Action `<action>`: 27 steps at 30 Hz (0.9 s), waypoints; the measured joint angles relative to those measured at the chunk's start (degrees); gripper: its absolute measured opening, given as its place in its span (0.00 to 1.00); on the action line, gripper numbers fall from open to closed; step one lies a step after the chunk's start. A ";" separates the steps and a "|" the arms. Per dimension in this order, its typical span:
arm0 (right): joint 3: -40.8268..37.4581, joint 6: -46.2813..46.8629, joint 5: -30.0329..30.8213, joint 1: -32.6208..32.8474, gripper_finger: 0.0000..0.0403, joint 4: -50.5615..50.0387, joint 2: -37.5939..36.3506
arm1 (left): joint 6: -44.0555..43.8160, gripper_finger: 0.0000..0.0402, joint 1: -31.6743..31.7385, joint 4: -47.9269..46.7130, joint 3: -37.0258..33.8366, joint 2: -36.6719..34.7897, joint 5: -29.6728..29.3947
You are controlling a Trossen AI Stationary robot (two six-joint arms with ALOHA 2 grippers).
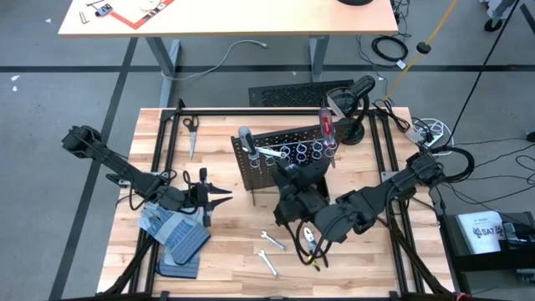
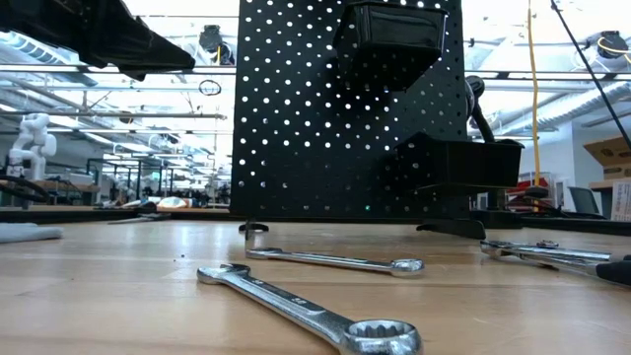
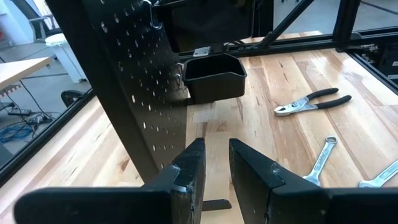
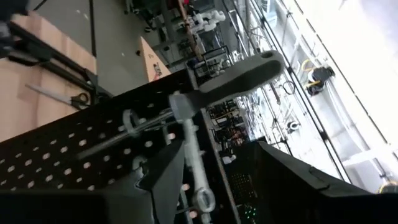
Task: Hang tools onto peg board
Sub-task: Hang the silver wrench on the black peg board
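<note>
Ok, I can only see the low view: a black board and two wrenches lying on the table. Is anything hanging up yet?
Observer: Yes. A red screwdriver stands in a ring at one end of the board.
Operator: Where's the right pincer?
Observer: The right pincer is up at the board's rings, fingers apart, with a third wrench between them.
Operator: And the left one?
Observer: The left pincer is low beside the board, holding nothing.
</note>
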 joint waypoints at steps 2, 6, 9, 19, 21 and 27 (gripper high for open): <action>0.00 2.51 0.05 0.12 0.46 -3.32 0.02 | 0.00 0.20 0.00 0.22 0.00 0.00 -0.02; 0.04 5.68 4.16 -0.37 0.45 -8.16 0.62 | -0.02 0.20 0.00 0.45 0.00 0.00 0.00; 0.04 4.95 6.20 -1.00 0.44 -9.31 1.14 | -0.02 0.20 0.01 0.51 0.00 -0.01 0.00; 0.04 3.33 5.81 -3.93 0.37 -9.30 2.58 | 0.01 0.20 0.02 0.43 0.00 0.00 0.00; 0.04 2.38 5.97 -4.64 0.35 -9.22 3.12 | 0.01 0.20 0.02 0.45 0.00 0.00 0.00; 0.13 2.18 6.40 -5.95 0.29 -9.10 3.57 | 0.00 0.20 0.02 0.43 0.00 0.00 0.02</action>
